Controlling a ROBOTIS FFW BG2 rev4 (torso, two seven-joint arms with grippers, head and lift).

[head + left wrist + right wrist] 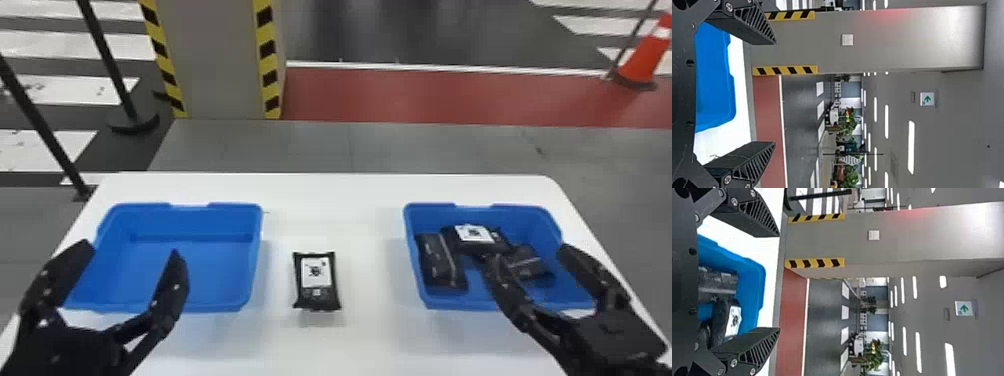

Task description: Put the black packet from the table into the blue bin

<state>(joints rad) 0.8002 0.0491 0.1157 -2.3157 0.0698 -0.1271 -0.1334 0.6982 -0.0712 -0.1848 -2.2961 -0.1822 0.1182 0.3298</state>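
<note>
A black packet (316, 281) with a white label lies flat on the white table (370, 330), between two blue bins. The left blue bin (187, 272) has nothing in it. Several black packets (442, 261) lie in the right blue bin (480, 301). My left gripper (131, 250) is open over the left bin's near left part, holding nothing; the left wrist view shows the left gripper (775, 94) with its fingers wide apart. Over the right bin's near right part, my right gripper (527, 252) stands open and holds nothing. In the right wrist view the right gripper (779, 282) is likewise spread.
Beyond the table stands a grey pillar (215, 60) with yellow and black edge stripes. Black posts (107, 60) rise from the floor at the left, and an orange cone (645, 57) stands far right. Bin walls border the packet's space on both sides.
</note>
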